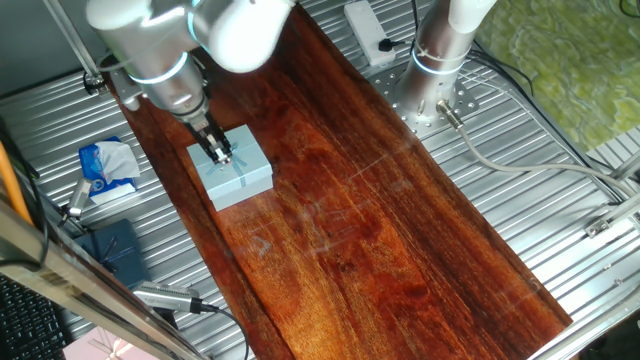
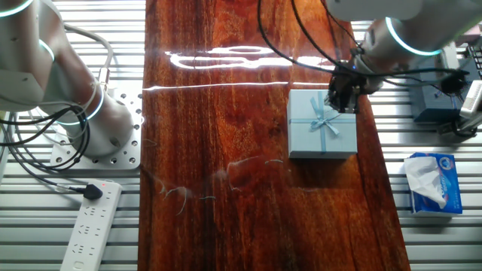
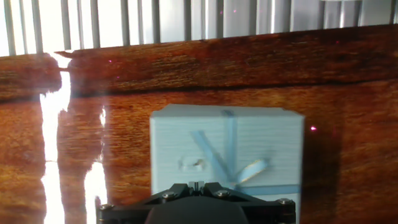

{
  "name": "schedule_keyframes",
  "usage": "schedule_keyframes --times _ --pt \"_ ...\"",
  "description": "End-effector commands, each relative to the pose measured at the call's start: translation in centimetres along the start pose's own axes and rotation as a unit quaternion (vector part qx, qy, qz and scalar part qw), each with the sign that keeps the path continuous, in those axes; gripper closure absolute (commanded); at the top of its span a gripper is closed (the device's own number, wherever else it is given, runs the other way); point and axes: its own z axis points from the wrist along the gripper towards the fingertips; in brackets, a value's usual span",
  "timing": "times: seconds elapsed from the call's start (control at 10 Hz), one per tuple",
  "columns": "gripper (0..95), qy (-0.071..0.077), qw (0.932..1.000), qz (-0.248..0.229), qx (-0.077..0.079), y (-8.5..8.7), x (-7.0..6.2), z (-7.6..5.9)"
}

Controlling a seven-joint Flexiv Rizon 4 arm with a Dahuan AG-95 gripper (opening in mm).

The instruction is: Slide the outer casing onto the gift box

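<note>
The outer casing (image 1: 233, 166) is a small square light blue sleeve with a pale crossed ribbon and bow. It lies flat on the dark wooden board (image 1: 380, 220). It also shows in the other fixed view (image 2: 322, 126) and in the hand view (image 3: 227, 149). My gripper (image 1: 218, 152) stands upright over the casing's top, near one edge, with its tips at or just above the surface. In the hand view my gripper (image 3: 196, 184) has its jaws together with nothing between them. The gift box tray with the tan-brown block is not in sight.
A blue and white tissue pack (image 1: 108, 168) and a dark navy box (image 1: 115, 245) lie on the ribbed metal table beside the board. A pink box (image 1: 105, 350) sits at the near corner. A second arm's base (image 1: 438, 70) and a power strip (image 2: 89, 226) stand on the other side.
</note>
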Motion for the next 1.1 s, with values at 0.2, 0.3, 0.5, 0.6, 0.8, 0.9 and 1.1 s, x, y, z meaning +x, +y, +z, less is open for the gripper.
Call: schedule_keyframes --times 0.2,0.3,0.5,0.6,0.8,0.9,1.1 --pt "95.0 -0.003 1.0000 0.007 0.000 0.7 -0.1 0.4" --pt "95.0 -0.003 0.9999 0.010 -0.001 0.9 0.0 0.5" --pt "95.0 -0.005 0.9999 0.015 0.000 1.4 0.0 0.8" --pt "95.0 -0.006 0.9998 0.017 -0.001 1.5 0.1 0.9" --pt "95.0 -0.011 0.9998 0.019 -0.001 1.8 0.0 1.3" --pt "95.0 -0.013 0.9997 0.019 -0.001 1.7 -0.1 1.6" --pt "95.0 -0.016 0.9997 0.021 -0.002 1.7 -0.2 2.0"
